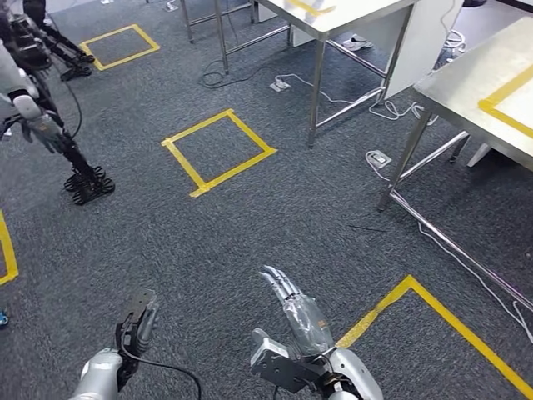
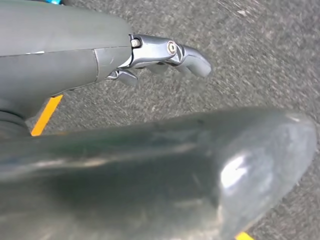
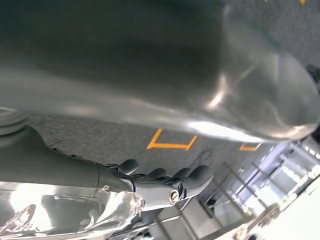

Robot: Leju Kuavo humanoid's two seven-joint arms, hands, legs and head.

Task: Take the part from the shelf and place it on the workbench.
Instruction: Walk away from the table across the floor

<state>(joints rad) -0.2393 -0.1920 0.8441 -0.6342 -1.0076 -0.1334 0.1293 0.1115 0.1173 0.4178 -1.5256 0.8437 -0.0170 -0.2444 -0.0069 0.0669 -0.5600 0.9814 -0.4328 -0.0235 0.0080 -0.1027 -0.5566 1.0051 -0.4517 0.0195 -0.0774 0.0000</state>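
The part's weight and best hold cannot be judged here. Over the carpet, right hand (image 1: 296,321) and left hand (image 1: 139,321) hang empty, fingers straight and loosely side by side.

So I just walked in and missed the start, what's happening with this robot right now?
Nothing is being handled at this moment. The robot is looking down at grey carpet marked with yellow tape squares. Its left hand and right hand both hang low and hold nothing; the right hand's fingers are stretched out. Metal-legged tables stand ahead on its right, and another robot's legs are at far left.
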